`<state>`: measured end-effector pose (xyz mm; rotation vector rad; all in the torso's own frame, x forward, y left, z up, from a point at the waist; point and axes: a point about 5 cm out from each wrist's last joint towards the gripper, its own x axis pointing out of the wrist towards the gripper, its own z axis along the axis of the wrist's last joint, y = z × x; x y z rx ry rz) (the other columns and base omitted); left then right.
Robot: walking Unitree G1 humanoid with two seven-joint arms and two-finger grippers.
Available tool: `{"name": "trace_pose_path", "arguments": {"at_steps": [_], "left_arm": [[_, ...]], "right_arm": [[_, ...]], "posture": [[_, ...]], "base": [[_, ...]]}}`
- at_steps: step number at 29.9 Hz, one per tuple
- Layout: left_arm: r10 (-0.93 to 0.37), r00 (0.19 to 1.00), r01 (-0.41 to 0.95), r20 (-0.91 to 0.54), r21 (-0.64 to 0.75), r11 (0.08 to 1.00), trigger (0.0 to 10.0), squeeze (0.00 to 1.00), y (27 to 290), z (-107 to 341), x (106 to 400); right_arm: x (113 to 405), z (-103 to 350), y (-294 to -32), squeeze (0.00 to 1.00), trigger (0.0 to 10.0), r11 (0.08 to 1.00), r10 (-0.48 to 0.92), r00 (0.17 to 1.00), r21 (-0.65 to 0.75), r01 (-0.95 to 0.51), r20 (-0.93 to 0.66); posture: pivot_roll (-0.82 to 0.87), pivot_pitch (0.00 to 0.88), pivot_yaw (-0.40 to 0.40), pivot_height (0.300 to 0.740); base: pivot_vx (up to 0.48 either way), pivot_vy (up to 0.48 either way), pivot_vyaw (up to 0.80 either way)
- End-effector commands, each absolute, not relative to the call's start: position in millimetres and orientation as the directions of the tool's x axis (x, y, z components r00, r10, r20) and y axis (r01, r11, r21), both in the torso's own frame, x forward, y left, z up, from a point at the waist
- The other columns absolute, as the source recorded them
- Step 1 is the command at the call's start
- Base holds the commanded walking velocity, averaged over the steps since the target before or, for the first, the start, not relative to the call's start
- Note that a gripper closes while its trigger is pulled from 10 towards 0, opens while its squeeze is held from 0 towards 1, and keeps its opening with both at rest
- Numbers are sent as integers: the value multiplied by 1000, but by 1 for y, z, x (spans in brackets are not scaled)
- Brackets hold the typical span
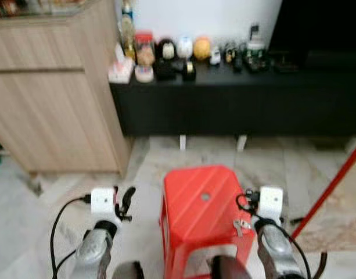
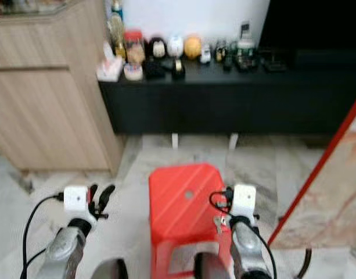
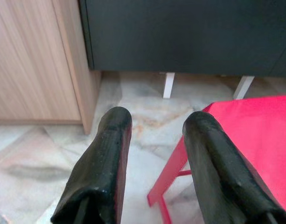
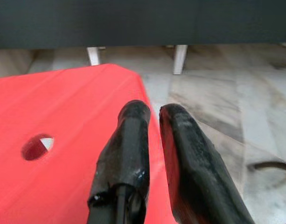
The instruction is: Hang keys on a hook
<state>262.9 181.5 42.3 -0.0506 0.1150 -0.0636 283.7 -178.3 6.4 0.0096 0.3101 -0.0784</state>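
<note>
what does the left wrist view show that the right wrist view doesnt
Left wrist view: the wooden cabinet and the left gripper, open, beside the stool's corner and leg.

Right wrist view: the round hole in the stool's top and the right gripper, fingers close together over the seat's edge; the left eye view shows the keys hanging under it.

Both: the red stool, the black sideboard, its white feet and the marble floor.
</note>
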Motion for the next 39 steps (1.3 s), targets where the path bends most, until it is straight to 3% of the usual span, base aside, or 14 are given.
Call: {"name": "trace_pose_path", "arguments": {"at_steps": [1,10,18,25,26,27,28,39], "left_arm": [[-83,991,77,-103,-63,995,10000,0,175,43,265],[-83,991,77,-104,-64,995,10000,0,174,43,266],[-89,990,82,-106,-69,994,10000,0,172,42,267],[-84,991,78,-108,-65,995,10000,0,175,42,266],[-83,991,76,-109,-64,995,10000,0,175,42,266],[-83,991,76,-109,-64,995,10000,0,176,42,266],[-83,991,76,-110,-63,995,10000,0,176,42,266],[-92,989,85,-117,-63,994,10000,0,176,42,268]], "right_arm": [[281,4,-183,0,10000,998,-56,945,-32,48,-323],[275,-5,-176,0,10000,985,95,909,-96,-146,-406],[273,-15,-181,0,10000,974,105,847,-119,-193,-521],[282,-5,-191,0,10000,985,60,873,-113,-131,-485],[284,-2,-195,302,10000,987,59,878,-102,-122,-476],[284,-1,-197,302,10000,988,61,879,-95,-119,-472],[285,1,-198,1000,10000,990,70,882,-76,-119,-466],[290,11,-220,1000,10000,970,178,833,-48,-237,-523]], "posture": [[-13,0,-7,586],[-22,0,-6,586],[-18,0,-7,586],[-13,0,-6,586],[-16,0,-5,586],[-16,0,-5,586],[-18,0,-2,586],[-15,5,6,586]], "base": [[0,0,0],[0,0,0],[0,0,0],[0,0,0],[0,0,0],[0,0,0],[0,0,0],[0,0,0]]}}
